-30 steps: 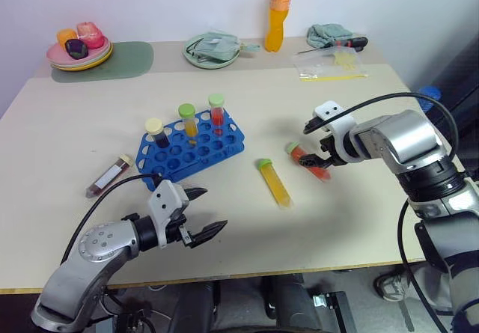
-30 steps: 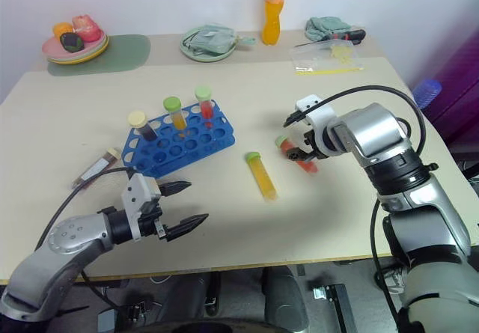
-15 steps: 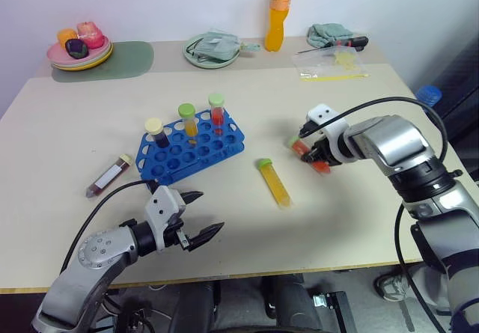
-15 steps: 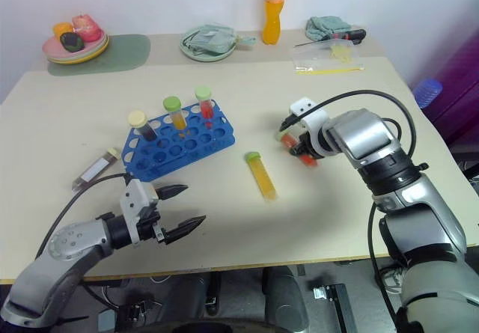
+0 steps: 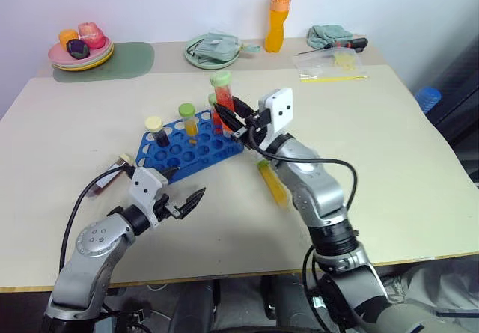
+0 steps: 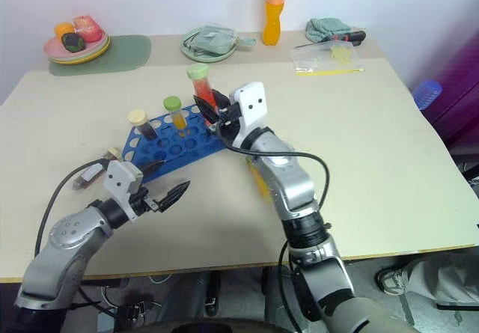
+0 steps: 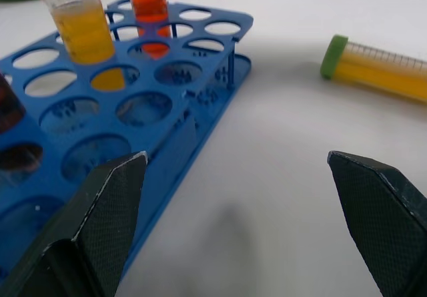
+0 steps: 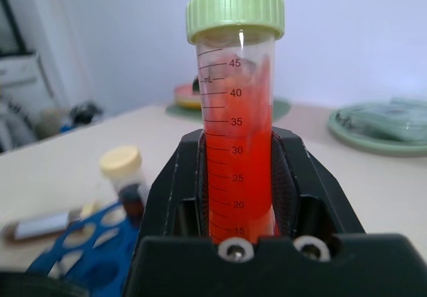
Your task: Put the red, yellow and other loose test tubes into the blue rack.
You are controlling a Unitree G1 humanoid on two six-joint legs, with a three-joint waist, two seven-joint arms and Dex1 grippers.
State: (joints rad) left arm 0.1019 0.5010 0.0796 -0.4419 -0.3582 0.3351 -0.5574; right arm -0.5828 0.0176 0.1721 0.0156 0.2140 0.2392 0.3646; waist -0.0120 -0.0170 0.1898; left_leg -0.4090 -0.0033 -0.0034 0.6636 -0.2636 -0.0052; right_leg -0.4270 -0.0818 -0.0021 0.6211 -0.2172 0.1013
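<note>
- Blue rack sits left of centre, three tubes standing in its far row.
- Right gripper clamps a red tube upright above the rack's right end.
- Left gripper hangs spread, empty, near the rack.
- Yellow tube lies right of the rack: probably light, rigid, slick; grasp mid-barrel.

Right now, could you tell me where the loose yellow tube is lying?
The yellow tube lies flat on the table, just off the blue rack on the robot's right, partly hidden under the right arm in the head views.
</note>
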